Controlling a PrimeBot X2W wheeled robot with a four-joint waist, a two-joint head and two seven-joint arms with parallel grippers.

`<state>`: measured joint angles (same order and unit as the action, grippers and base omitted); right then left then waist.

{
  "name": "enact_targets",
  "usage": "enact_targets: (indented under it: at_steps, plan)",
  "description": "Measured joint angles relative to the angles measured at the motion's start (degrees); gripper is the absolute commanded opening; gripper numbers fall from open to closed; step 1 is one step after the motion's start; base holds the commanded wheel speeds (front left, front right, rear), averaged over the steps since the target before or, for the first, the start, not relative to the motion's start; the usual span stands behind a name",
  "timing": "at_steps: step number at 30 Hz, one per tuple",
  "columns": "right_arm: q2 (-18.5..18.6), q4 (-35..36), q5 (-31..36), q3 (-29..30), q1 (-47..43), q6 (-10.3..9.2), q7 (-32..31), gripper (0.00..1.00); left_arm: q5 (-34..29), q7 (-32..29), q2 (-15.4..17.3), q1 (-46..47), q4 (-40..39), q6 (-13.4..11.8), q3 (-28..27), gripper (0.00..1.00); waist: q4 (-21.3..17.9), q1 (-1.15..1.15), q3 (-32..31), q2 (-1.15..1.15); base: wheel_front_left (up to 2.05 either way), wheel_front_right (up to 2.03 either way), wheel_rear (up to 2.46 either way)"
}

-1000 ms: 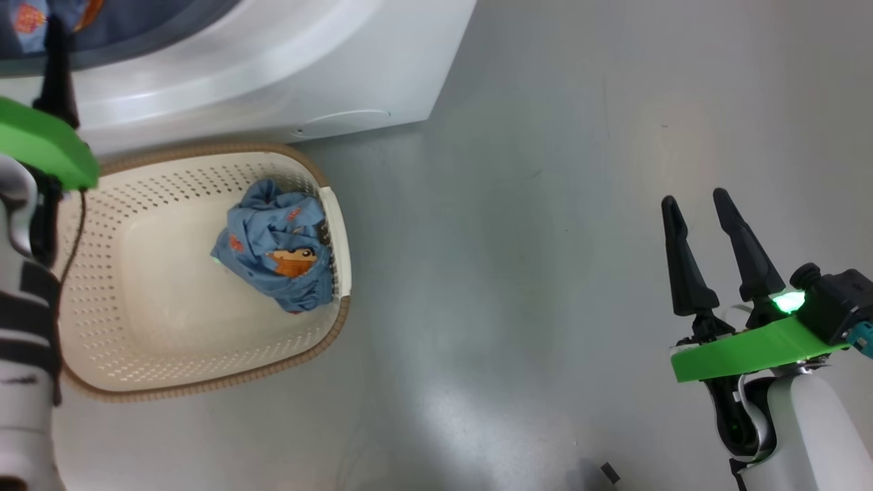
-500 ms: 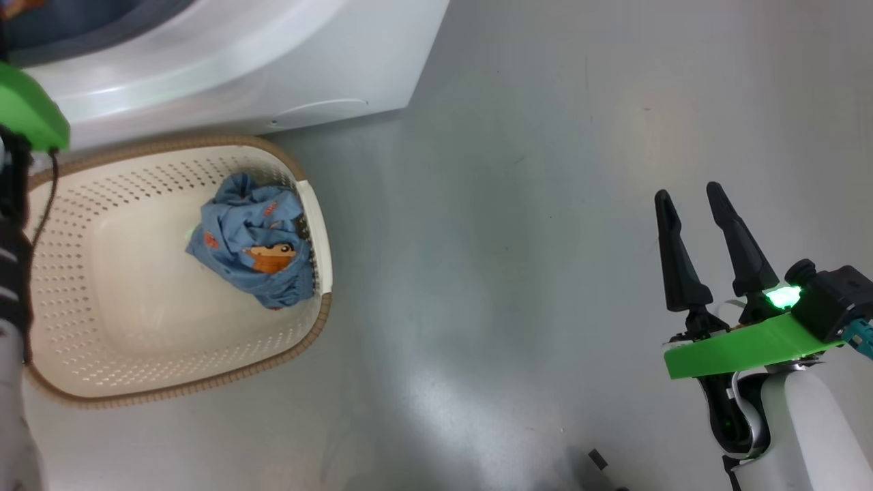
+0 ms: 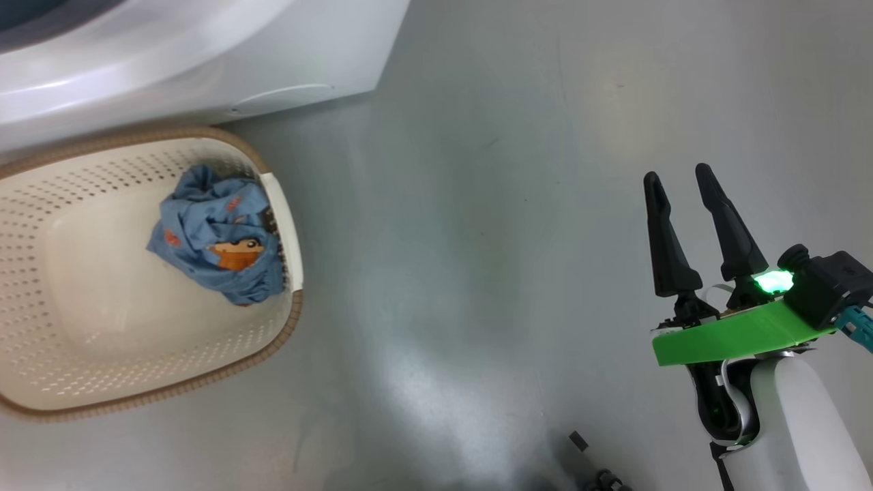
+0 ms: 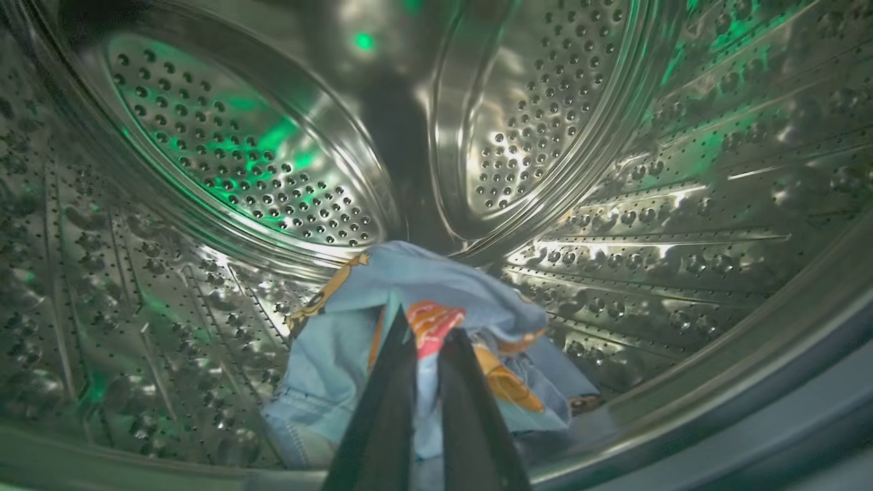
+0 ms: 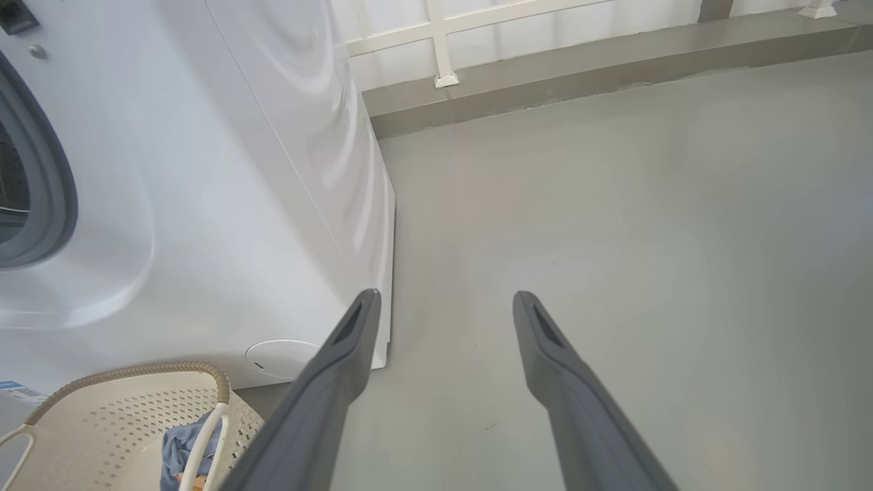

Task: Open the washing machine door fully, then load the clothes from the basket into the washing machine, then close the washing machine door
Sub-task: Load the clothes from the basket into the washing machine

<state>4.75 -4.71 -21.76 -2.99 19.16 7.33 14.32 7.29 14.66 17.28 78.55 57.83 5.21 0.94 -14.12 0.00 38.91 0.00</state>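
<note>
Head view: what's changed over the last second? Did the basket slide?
The camera swung toward the robot's right, so the washing machine, basket and the blue bundle in it slid left across the picture together; none moved on the floor. The right fingers stayed spread and idle. The left fingers are in the drum, pinching the other bundle.

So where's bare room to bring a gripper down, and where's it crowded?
The basket is bare left of and below the blue bundle, which crowds the right wall by its handle. The grey floor between basket and right gripper is bare. In the drum, the left gripper pinches a second bundle.
</note>
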Motion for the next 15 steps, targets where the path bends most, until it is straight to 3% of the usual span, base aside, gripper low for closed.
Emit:
enact_targets:
  at_steps: [4, 9, 13, 15]
  plan:
    - [-0.37, -0.02, 0.0, -0.27, 0.0, 0.0, 0.0, 1.0, -1.04, 0.03, 0.05, -0.08, 1.07, 0.02, 1.11, 0.0, -0.92, 0.0, 0.33, 0.0, 0.0, 0.0, 0.0]
    - [-0.82, -0.1, -0.01, -0.73, -0.01, 0.0, 0.0, 1.0, -2.5, -0.04, 0.62, 0.05, 7.97, 0.07, 2.87, 0.0, -1.85, 0.0, 0.29, 0.0, 0.0, 0.0, 0.0]
    - [-0.9, -0.09, -0.08, -0.79, -0.01, 0.0, 0.0, 1.0, -3.58, -1.79, 1.59, 1.53, 12.66, 0.0, 4.43, 0.1, -2.13, 0.0, 0.49, 0.0, 0.0, 0.0, 0.0]
    - [-0.92, -0.09, -0.08, -0.77, -0.01, 0.0, 0.0, 1.0, -3.75, -2.33, 1.66, 2.14, 13.28, 0.0, 4.76, 0.34, -2.13, 0.0, 0.49, 0.0, 0.0, 0.0, 0.0]
